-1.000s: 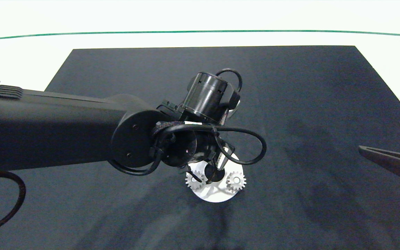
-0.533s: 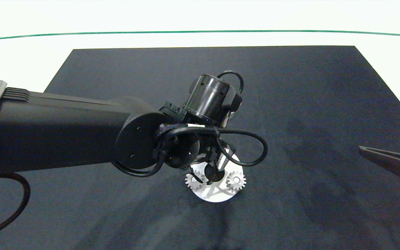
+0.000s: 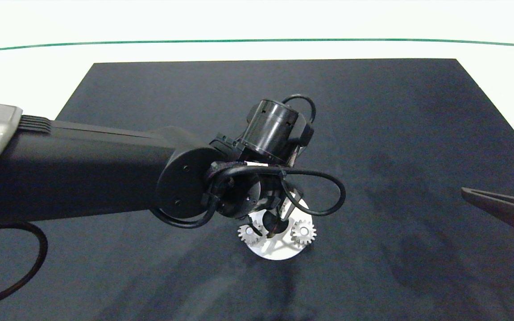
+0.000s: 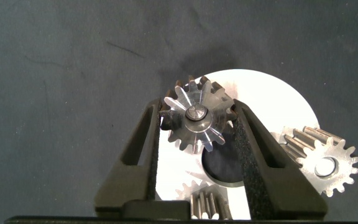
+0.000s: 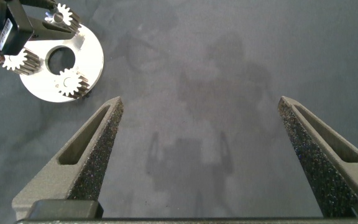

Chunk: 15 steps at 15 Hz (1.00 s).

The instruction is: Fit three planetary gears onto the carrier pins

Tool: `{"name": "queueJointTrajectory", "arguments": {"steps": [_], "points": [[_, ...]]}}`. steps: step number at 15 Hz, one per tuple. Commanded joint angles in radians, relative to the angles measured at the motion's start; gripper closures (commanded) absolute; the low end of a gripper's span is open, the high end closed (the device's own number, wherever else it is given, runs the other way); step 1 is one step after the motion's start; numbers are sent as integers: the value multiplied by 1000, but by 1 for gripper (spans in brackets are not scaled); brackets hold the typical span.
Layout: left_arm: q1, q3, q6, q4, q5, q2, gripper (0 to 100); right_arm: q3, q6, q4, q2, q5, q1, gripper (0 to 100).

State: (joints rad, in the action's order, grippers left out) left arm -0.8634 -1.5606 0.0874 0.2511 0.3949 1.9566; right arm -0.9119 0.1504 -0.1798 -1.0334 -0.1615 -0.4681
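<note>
The work surface is a white table [image 3: 25, 76] with a thin green line [image 3: 257, 41] running across its far side. A large dark mat [image 3: 373, 133] covers most of it and carries faint smudges. No writing or label can be read on any part.

The left arm [image 3: 83, 174] — the largest item in view — reaches in over the mat, with a looped black cable [image 3: 324, 191] at its wrist. Its left gripper [image 4: 197, 134] hangs directly above the white disc [image 3: 277, 253].

The right gripper [image 5: 201, 134] stands well apart from the disc, near the mat's edge; its jaws are spread wide with only bare mat between them.

The disc lies flat on the mat, one in number, with a large centre hole [image 5: 61, 60].

Gear count: three small metal gears.
- Gear 1 [image 4: 197, 118] sits between the left gripper's jaws, which are clenched on its toothed rim. A pin end [image 4: 196, 112] shows in its bore.
- Gear 2 [image 4: 323, 163] rests on the disc just outside one jaw, apart from it.
- Gear 3 [image 4: 207, 200] rests on the disc between the jaw roots, partly cut off by the frame edge.

Whether gear 1 is fully seated on its pin cannot be told.
</note>
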Motion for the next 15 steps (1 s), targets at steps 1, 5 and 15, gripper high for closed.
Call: {"name": "queueJointTrajectory", "arguments": {"steps": [1,5,15], "points": [[0,1,0,4,2,-4,0,1,1,-1,0,-1,-1,0],[-5,7,-11,-10,24,-7,0,-1,1,-1,1,-1,-1,0],[374,610,63,-93,48,-863,0,1,29,-43,253,-16,158,0]]}}
